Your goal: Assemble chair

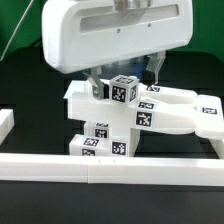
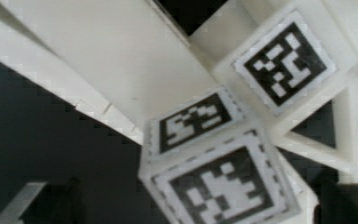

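- Along the near edge of the black tabletop [image 1: 40, 205], a long white border rail [image 1: 110, 168] runs across the exterior view.
- Just behind the rail, at mid-scene, stands the partly stacked chair [image 1: 100, 140]: chunky white pieces bearing black-and-white square tags, piled one on another.
- From the stack, a flat cut-out frame [image 1: 185, 112] reaches toward the exterior view's right, lying level above the tabletop.
- On top of the stack sits a small tagged block [image 1: 123, 90], seen close up and tilted in the wrist view [image 2: 220, 185], with white frame bars crossing behind it.
- Above the block hangs the arm's white wrist housing [image 1: 120, 35]; the jaws stand apart, one on each side of the block, with a gap visible between only one of them and the block.
- Farthest back, the tabletop meets a green backdrop [image 1: 20, 20] at the exterior view's left.
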`<state>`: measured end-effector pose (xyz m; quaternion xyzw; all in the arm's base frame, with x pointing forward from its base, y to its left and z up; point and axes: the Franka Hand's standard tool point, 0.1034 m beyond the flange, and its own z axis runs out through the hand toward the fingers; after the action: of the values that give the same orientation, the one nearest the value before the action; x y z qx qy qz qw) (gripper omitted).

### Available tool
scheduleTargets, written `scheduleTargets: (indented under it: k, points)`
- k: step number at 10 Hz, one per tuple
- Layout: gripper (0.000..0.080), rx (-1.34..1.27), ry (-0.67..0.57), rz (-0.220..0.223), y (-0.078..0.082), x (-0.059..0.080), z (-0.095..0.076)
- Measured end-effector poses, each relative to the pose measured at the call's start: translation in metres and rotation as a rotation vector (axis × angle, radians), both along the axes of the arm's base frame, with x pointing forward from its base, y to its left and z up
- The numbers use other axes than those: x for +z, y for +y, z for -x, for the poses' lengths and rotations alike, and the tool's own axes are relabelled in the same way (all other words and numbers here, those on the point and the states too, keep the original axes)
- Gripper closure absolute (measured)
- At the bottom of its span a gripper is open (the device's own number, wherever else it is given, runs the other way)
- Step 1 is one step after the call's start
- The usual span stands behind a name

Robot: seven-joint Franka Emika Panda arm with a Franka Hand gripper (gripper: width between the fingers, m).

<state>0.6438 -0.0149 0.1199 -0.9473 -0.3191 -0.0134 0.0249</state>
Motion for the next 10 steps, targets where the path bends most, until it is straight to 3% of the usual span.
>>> scheduleTargets:
  k: [4, 6, 7, 8, 10]
  points:
    - [0.0151, 0.275, -0.01, 0.02, -0.0041, -0.0028, 0.0021]
    - [0.0402, 0.296, -0.007, 0.024, -0.0065, -0.0046, 0.0028]
    - [0.0402, 0.294, -0.005, 0.025, -0.0068, -0.0057, 0.0032]
    - [0.0516, 0.292, -0.007, 0.026, -0.008, -0.0056, 0.0028]
    - [0.0516, 0.24, -0.004, 0.027, -0.0085, -0.0057, 0.0029]
